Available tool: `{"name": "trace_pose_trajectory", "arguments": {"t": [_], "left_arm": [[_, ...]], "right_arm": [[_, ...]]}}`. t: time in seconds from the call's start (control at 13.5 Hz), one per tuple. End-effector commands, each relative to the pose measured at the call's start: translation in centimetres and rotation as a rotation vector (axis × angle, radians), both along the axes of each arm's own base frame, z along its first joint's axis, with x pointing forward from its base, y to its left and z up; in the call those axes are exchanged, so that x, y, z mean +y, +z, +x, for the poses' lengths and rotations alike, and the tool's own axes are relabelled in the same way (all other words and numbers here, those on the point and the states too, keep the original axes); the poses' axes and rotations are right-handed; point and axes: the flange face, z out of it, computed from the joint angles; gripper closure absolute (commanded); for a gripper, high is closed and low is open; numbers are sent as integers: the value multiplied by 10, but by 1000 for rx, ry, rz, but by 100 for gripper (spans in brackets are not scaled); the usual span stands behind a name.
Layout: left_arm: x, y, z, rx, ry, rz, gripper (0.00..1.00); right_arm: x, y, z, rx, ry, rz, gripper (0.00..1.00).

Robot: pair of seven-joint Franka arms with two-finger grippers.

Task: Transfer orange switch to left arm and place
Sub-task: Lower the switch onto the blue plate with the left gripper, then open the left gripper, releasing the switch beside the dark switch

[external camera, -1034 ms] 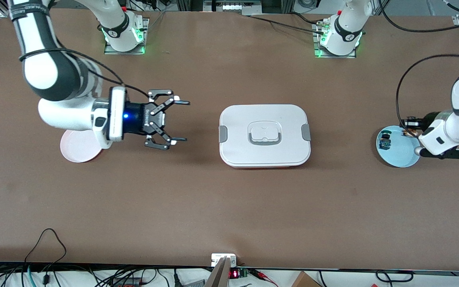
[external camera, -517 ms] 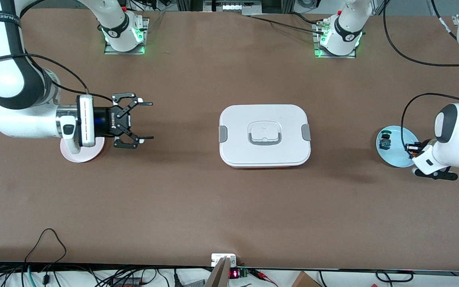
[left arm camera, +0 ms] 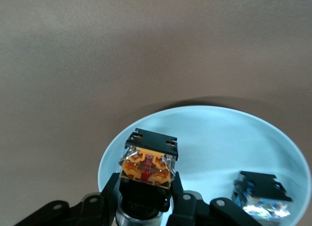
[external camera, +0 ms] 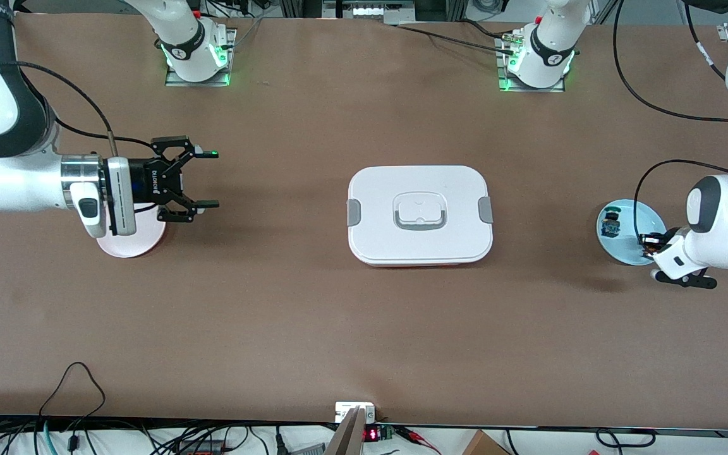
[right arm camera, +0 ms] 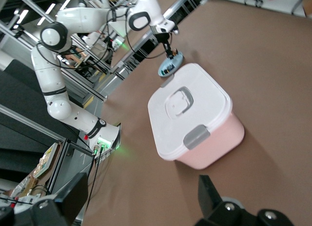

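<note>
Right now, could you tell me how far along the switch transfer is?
Done: the left end effector has gripped the small orange-capped black switch over the pale blue plate. Left: setting it down on the blue plate and letting go.

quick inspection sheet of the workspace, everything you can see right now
surface: brown table, flat, no spills seen
job's things: orange switch gripped by the left end effector above the blue plate; white box mid-table, lid on
clutter: second switch on the blue plate; pink plate at the right arm's end
grippers: left end effector shut on the orange switch; right end effector open, beside the pink plate
cables: black cable on the table's near edge; cables loop off both arms
surroundings: electronics along the near edge
</note>
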Motion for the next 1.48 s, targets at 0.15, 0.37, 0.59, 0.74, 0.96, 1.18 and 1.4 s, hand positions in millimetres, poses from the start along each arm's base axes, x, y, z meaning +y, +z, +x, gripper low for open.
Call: {"name": "trace_pose_trajectory", "arguments": {"t": [0.15,0.37,0.59,0.74,0.96,1.18,1.4], "left_arm": [[-3,-3,1,8,-40,0,90],[-6,-5,-1,17,-44,-1,75],[-5,-1,0,20,-69,-6,0],[-8,12,4,18,-104,-11,0],[-34,74,20,-43,-104,7,0],[-90,196,40,-165,-131,13,0],[-120,287,52,-189,-132,-25,0]], "right_arm": [[-31,19,4,179,-117,-283,0],[-53,23,8,343,-272,-394,0],[-66,26,5,402,-334,-577,0],[-74,20,-5,480,-356,-761,0],[-87,48,-9,464,-428,-1091,0],[-107,66,-18,446,-492,-1298,0],[-150,94,-19,391,-599,-1340,0]]}}
